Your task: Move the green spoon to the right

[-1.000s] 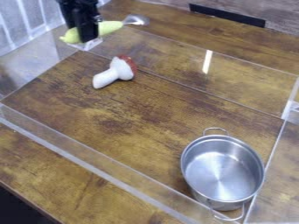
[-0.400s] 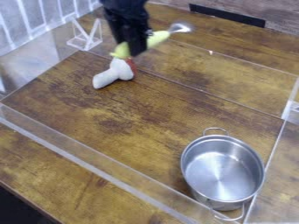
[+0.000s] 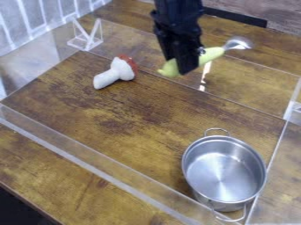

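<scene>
At the left of our view we see the toy mushroom (image 3: pixel 115 73), lying on its side on the table (image 3: pixel 129 119), its white stem pointing toward the lower left and its red cap toward the upper right. Right of it, near the top, our claw (image 3: pixel 179 65) reaches down, dark and somewhat blurred. We have its jaws closed around the spoon (image 3: pixel 209 58), part way open, with the handle between them. We hold the spoon up above the table, to the right of the mushroom and apart from it. Its yellow-green handle slants up to the right, and its shiny metal end (image 3: pixel 238 43) points away to the upper right, clear of the jaws. Farthest right, toward the bottom, we see the pot (image 3: pixel 223 171), silver and upright, its looped handles at the top and bottom of its rim, nothing visible inside.
</scene>
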Controlling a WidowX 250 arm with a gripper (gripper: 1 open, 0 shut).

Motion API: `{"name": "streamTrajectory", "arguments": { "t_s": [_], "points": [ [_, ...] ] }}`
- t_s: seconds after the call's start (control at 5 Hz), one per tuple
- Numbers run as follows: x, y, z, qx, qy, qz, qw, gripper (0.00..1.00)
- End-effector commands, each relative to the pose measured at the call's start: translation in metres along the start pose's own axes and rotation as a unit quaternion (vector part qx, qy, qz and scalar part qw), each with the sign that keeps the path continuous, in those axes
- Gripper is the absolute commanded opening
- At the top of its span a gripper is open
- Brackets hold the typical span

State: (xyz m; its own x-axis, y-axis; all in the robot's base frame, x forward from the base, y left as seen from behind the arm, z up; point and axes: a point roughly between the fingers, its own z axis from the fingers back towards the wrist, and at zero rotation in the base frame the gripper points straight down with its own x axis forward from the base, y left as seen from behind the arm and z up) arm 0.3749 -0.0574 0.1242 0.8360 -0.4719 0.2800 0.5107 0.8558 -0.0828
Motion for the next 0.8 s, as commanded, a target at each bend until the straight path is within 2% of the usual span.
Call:
{"name": "streamTrajectory", "arguments": {
  "t_s": [0.0,0.4,0.6],
  "points": [
    [0.006,-0.019,0.012,-0.006,-0.023,-0.026,0.9994,0.0],
    [0.019,-0.056,-0.019,-0.002,-0.008,0.049,0.9988,0.0],
    [0.027,-0.039,-0.04,-0.005,0.012,0.033,0.9994,0.0]
  ]
}}
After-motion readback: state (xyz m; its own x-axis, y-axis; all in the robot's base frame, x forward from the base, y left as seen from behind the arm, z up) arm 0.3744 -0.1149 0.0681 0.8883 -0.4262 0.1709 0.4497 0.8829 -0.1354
